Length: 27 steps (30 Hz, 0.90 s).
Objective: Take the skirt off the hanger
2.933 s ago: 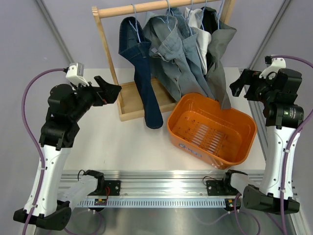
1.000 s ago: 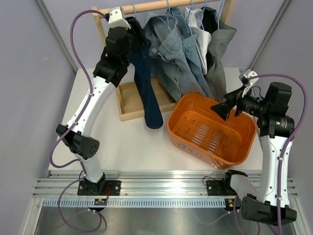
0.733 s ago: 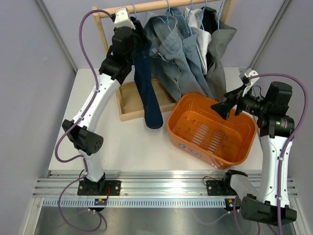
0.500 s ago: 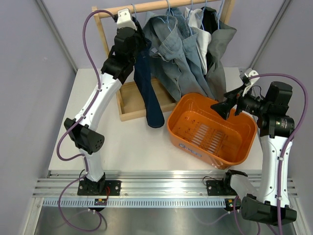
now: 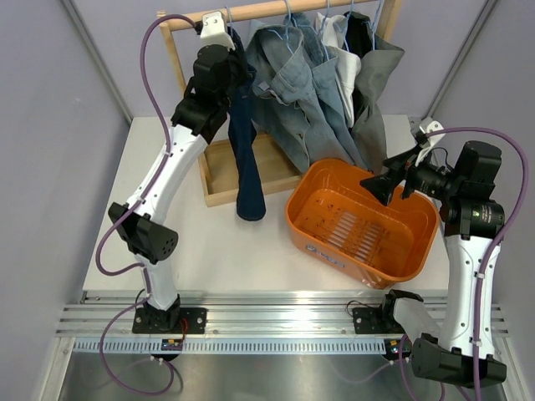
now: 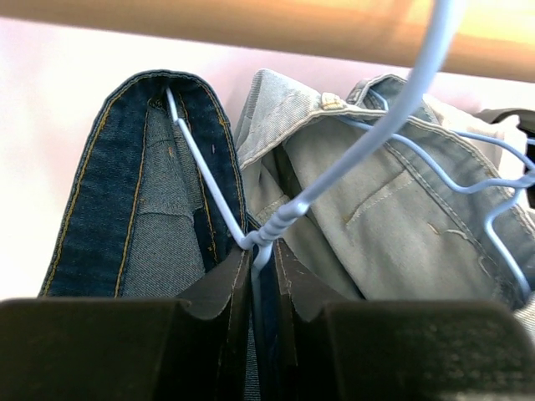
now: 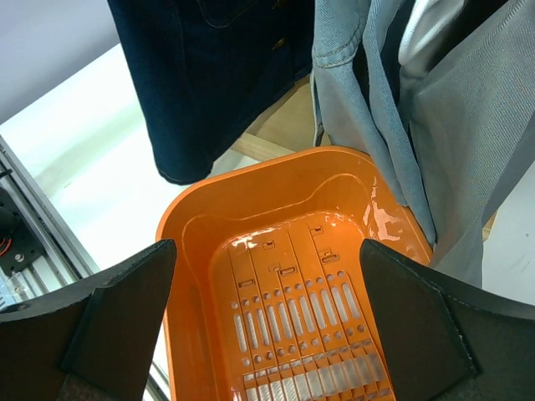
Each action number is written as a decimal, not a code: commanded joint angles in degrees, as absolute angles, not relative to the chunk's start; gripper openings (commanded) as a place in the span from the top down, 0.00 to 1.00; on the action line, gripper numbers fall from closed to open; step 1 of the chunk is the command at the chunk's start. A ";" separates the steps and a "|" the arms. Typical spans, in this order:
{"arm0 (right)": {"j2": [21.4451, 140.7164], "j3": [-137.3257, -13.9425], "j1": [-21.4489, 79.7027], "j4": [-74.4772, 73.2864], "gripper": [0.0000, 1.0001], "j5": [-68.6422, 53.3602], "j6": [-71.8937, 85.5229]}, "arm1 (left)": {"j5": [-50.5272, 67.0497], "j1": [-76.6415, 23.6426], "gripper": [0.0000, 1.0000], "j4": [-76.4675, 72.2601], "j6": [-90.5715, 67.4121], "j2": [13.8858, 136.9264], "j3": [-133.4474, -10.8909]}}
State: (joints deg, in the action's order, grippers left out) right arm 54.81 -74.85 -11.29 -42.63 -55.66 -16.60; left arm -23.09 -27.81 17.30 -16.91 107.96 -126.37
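Note:
The dark navy skirt [image 5: 243,159] hangs from the pale-blue wire hanger [image 6: 209,177] at the left end of the rail. In the right wrist view the skirt [image 7: 209,75] fills the upper left. My left gripper [image 5: 231,65] is up under the rail, and in its wrist view the left gripper [image 6: 262,251] has its jaws pinched on the hanger wire just below the twisted neck, with the skirt [image 6: 109,217] draped to the left. My right gripper [image 5: 386,180] hovers open over the orange basket [image 5: 301,230], nothing between its fingers [image 7: 125,309].
The wooden rack's rail [image 5: 276,10] also carries a light denim jacket [image 5: 292,92] and a grey garment [image 5: 380,92] right of the skirt. The rack's wooden base [image 5: 219,171] stands behind the basket. The basket's wall [image 7: 196,276] lies right under the right gripper [image 7: 266,251].
My left gripper has closed onto the hanger wire. The skirt's lower end has swung left, away from the basket. The right arm has moved over the basket.

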 commanded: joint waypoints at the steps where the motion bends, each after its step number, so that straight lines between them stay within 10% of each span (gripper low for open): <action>1: 54.23 -74.62 -11.16 -40.34 0.01 -57.22 -15.65 | -20.31 -27.60 0.99 12.57 -16.26 102.49 -129.73; 27: 54.05 -73.48 -11.16 -41.57 0.01 -58.01 -16.17 | -12.48 -26.98 1.00 15.03 -16.52 91.42 -119.46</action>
State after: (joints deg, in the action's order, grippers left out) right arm 54.74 -73.36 -11.29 -41.85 -56.64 -15.84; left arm -14.83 -27.27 20.75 -16.91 97.08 -120.53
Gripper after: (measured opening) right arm 0.993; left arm 0.154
